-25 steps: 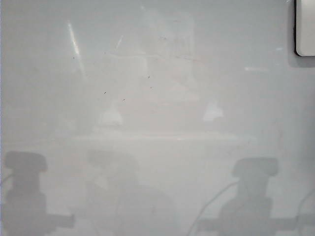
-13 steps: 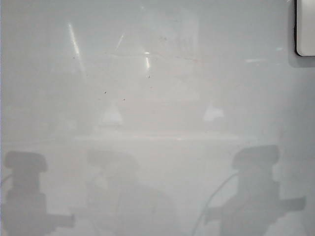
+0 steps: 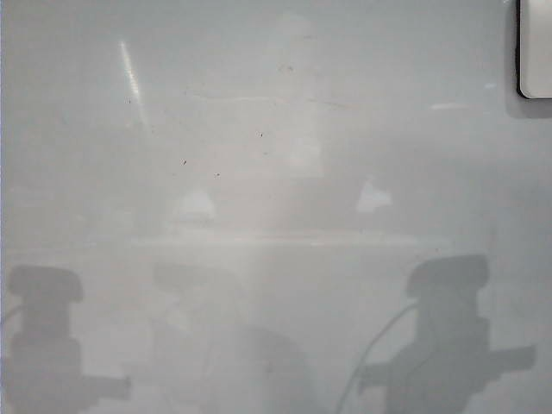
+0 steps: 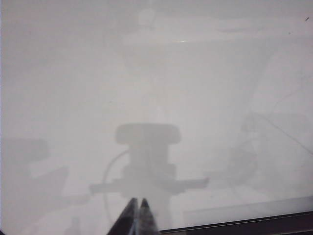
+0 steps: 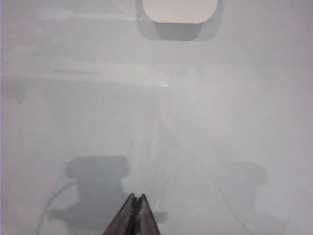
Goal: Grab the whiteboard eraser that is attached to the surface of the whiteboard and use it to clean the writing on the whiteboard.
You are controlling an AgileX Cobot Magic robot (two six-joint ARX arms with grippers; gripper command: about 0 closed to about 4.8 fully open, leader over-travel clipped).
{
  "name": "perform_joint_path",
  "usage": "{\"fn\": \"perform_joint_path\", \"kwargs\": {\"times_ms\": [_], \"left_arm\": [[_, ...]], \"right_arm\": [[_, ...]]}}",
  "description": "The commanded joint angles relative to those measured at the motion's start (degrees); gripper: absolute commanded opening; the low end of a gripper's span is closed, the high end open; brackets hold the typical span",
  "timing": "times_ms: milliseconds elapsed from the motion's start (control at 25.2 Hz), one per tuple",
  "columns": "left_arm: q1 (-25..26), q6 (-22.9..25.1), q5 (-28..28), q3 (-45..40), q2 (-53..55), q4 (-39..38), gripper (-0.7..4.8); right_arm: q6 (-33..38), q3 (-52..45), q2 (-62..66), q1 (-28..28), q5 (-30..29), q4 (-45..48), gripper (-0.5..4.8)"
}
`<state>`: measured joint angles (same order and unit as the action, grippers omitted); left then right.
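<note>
The whiteboard (image 3: 276,129) fills the exterior view, pale grey and glossy, with only faint smudges and tiny dark specks on it. No writing shows on it in any view. The whiteboard eraser (image 3: 536,50), a white rounded block with a dark edge, sticks to the board at the top right corner of the exterior view. In the right wrist view the whiteboard eraser (image 5: 179,11) lies far ahead of my right gripper (image 5: 137,197), which is shut and holds nothing. My left gripper (image 4: 139,200) is shut too, empty, over bare whiteboard (image 4: 156,73). Neither gripper itself appears in the exterior view, only shadows.
Grey shadows of the two arms fall on the lower left (image 3: 43,336) and lower right (image 3: 448,336) of the board. A dark board edge (image 4: 244,226) shows close beside the left gripper. Reflections of the rig sit mid-board.
The right arm's shadow has changed shape and shifted slightly rightward at the lower right; a bright reflection streak mid-board came and went. The left arm's shadow and the eraser have stayed put.
</note>
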<state>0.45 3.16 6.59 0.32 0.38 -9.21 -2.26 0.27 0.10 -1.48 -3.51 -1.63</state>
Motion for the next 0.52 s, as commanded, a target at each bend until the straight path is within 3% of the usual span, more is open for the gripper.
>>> {"fn": "perform_joint_path", "kwargs": {"times_ms": [40,238,516], "left_arm": [[-0.55,-3.91,-1.22,0.13,0.00,3.89,-0.05],[-1.33,-4.02,-2.91,0.13,0.00,9.97,-0.05],[-1.20,-4.02,-2.51,0.13,0.00,9.55,-0.05]], "right_arm": [[-0.13,-0.22,-0.11,0.00,-0.07,0.42,0.18],[-0.13,-0.22,-0.11,0.02,-0.07,0.39,0.18],[-0.13,-0.22,-0.11,0.02,-0.07,0.39,0.18]]}}
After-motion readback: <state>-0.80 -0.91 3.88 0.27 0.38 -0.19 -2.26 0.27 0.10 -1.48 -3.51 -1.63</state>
